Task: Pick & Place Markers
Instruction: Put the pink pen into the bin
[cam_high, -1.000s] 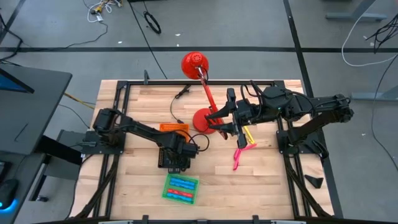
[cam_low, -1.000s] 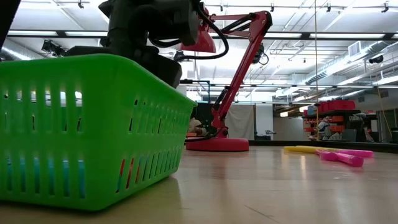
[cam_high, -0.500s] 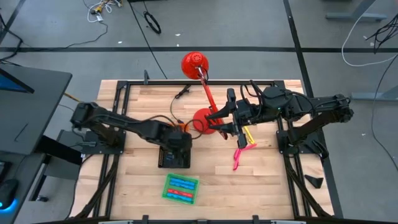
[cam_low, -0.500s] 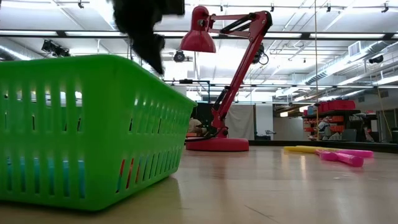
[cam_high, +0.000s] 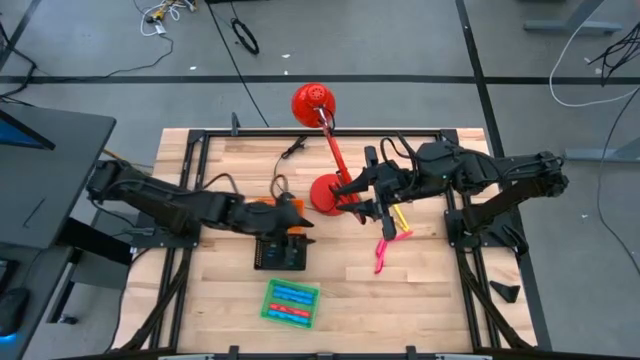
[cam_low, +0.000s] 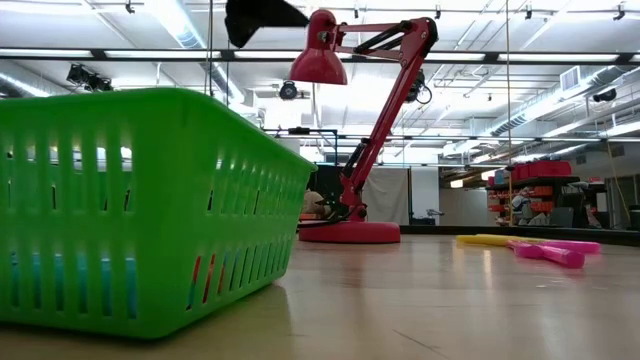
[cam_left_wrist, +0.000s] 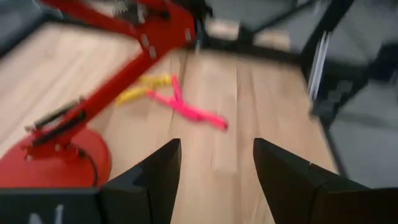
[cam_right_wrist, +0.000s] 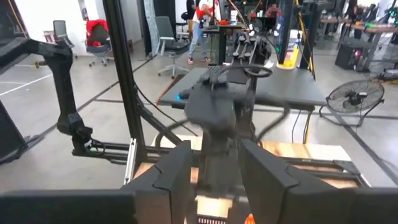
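Loose markers lie flat on the table right of the lamp: pink ones (cam_high: 384, 252) (cam_low: 548, 251) (cam_left_wrist: 189, 111) and yellow ones (cam_high: 400, 214) (cam_low: 490, 239) (cam_left_wrist: 142, 88). Blue and red markers (cam_high: 291, 300) lie in the green tray (cam_high: 268, 300) (cam_low: 150, 200). My left gripper (cam_high: 303, 218) (cam_left_wrist: 217, 168) hangs open and empty above the orange tray (cam_high: 268, 204), pointing toward the lamp base and the loose markers. My right gripper (cam_high: 348, 197) (cam_right_wrist: 214, 174) is open and empty, raised over the lamp base, left of the yellow markers.
A red desk lamp stands mid-table: base (cam_high: 326, 193) (cam_low: 350, 232), slanting arm (cam_high: 331, 145), head (cam_high: 312, 102) near the far edge. A black tray (cam_high: 280, 254) sits near of the orange one. Bare wood lies between the green tray and the pink markers.
My left gripper has risen from low over the black tray and moved toward the far edge, over the orange tray, tipping from pointing down to nearly level toward the right. In the low view it has climbed to the picture's top. The markers have stayed put.
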